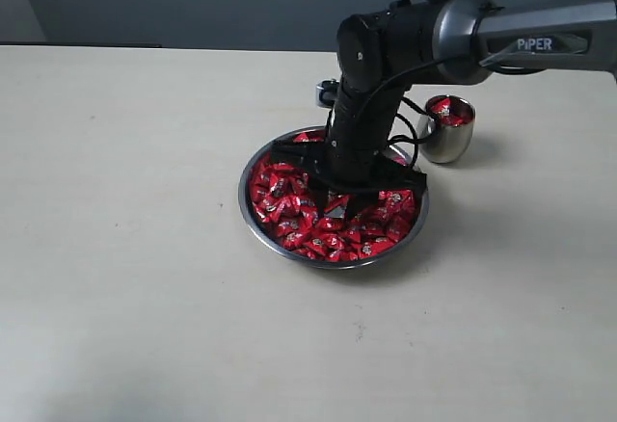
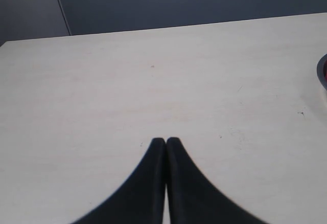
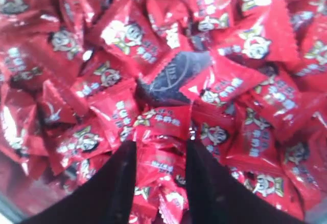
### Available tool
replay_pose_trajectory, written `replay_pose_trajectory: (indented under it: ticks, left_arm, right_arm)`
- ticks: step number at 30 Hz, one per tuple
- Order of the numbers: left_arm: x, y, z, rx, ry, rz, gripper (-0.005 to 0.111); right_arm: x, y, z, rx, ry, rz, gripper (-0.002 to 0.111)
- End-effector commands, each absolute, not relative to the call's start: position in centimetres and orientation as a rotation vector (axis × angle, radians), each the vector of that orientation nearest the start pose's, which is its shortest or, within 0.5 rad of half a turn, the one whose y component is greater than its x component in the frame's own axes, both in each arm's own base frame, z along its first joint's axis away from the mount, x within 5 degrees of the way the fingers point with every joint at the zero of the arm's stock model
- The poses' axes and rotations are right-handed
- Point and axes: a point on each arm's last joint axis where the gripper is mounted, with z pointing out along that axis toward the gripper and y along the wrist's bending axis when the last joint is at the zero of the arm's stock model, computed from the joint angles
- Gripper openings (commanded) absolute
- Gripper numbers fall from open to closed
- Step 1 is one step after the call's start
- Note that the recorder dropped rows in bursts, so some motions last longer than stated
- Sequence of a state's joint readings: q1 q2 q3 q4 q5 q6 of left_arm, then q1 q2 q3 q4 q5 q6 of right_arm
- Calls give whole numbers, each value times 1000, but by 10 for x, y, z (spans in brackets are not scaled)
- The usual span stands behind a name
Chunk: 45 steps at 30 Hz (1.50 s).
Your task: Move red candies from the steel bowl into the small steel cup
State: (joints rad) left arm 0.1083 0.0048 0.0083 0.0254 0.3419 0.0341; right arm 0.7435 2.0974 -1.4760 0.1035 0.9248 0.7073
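The steel bowl (image 1: 243,196) sits mid-table, full of red candies (image 1: 278,200). My right gripper (image 1: 334,210) reaches down into the pile from the right arm. In the right wrist view its black fingers (image 3: 115,183) are sunk among the red candies (image 3: 127,35), and the right gripper (image 3: 161,150) is open, with no candy pinched between them. The small steel cup (image 1: 449,141) stands just right of the bowl with red candies (image 1: 445,108) showing at its mouth. My left gripper (image 2: 166,141) is shut and empty over bare table, with the bowl's rim (image 2: 323,73) at the frame edge.
The pale tabletop (image 1: 116,249) stretches around the bowl and cup. A dark wall runs behind the table's far edge (image 1: 193,48). The right arm's dark wrist and cables (image 1: 405,138) hang over the bowl.
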Motion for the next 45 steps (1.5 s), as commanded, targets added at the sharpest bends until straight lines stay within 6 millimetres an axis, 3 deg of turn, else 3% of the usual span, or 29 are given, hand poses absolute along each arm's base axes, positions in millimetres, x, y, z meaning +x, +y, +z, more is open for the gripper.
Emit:
replay_pose_trajectory:
  ticks: [1, 3, 7, 10, 13, 21, 24, 33, 45]
  left_arm:
    - [53, 7, 183, -54, 1819, 123, 0]
    - [53, 7, 183, -54, 1819, 123, 0]
    - [53, 7, 183, -54, 1819, 123, 0]
    - [53, 7, 183, -54, 1819, 123, 0]
    - [53, 7, 183, -54, 1819, 123, 0]
    - [53, 7, 183, -54, 1819, 123, 0]
    - [53, 7, 183, -54, 1819, 123, 0]
    - [53, 7, 183, -54, 1819, 123, 0]
    - [53, 7, 183, -54, 1819, 123, 0]
  right_arm:
    - [299, 279, 153, 195, 3088, 116, 32]
    - [301, 281, 157, 246, 3077, 136, 29]
    - [308, 288, 168, 306, 3035, 196, 10]
    - [311, 291, 176, 294, 3024, 214, 4]
    - [310, 288, 178, 265, 3041, 167, 7]
    - [310, 288, 178, 260, 3048, 165, 40]
    - [309, 288, 175, 268, 3058, 150, 41]
    - [311, 290, 136, 306, 3135, 48, 41]
    - [320, 279, 135, 390, 3116, 17, 41]
